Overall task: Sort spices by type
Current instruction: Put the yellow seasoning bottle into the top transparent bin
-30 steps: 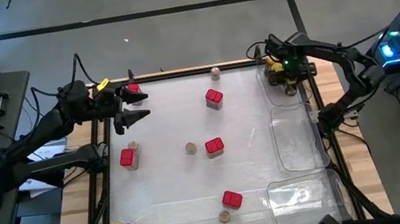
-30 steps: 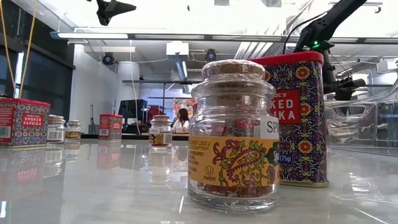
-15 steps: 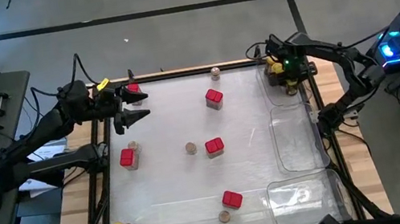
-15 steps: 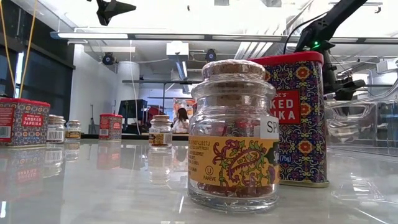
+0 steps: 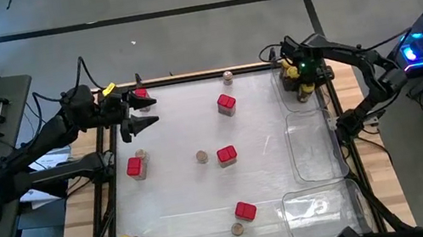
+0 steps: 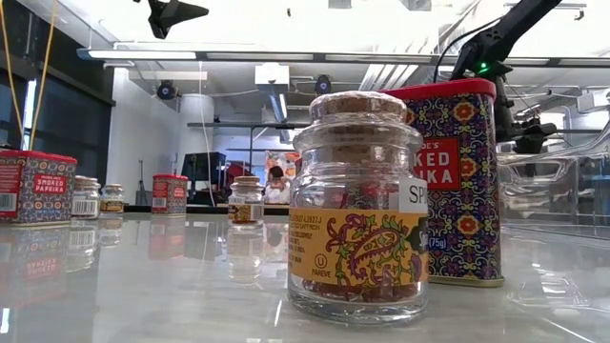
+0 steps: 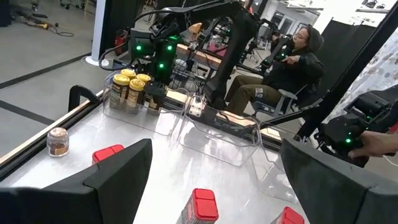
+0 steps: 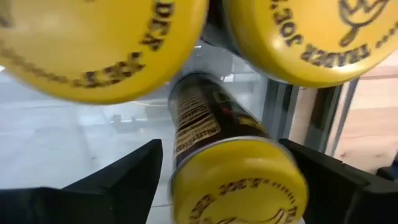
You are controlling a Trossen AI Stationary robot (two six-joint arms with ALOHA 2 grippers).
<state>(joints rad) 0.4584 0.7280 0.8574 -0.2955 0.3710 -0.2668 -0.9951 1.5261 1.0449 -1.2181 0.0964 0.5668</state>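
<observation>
In far-right clear plastic tray point(image 5: 310, 100): right gripper point(image 8: 217, 186) spread wide astride round yellow-lidded glass jar point(image 8: 239, 180), fingers point(image 8: 121, 180) clear of lid. Left gripper point(image 5: 142, 113) wide, empty, far-left.

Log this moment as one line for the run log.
task: sort spices | right pincer: open over yellow-lid jars in far tray | left pincer: open, waiting far-left | red tins: loose on table

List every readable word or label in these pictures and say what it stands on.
"SMOKED PAPRIKA", red tin, far left of the low view.
"KED", "KA", "75g", big red tin, partly hidden.
"SP", "PAREVE", front glass jar; smaller print is too small to read.
"TRADER JOE'S", in parts, yellow lids.
</observation>
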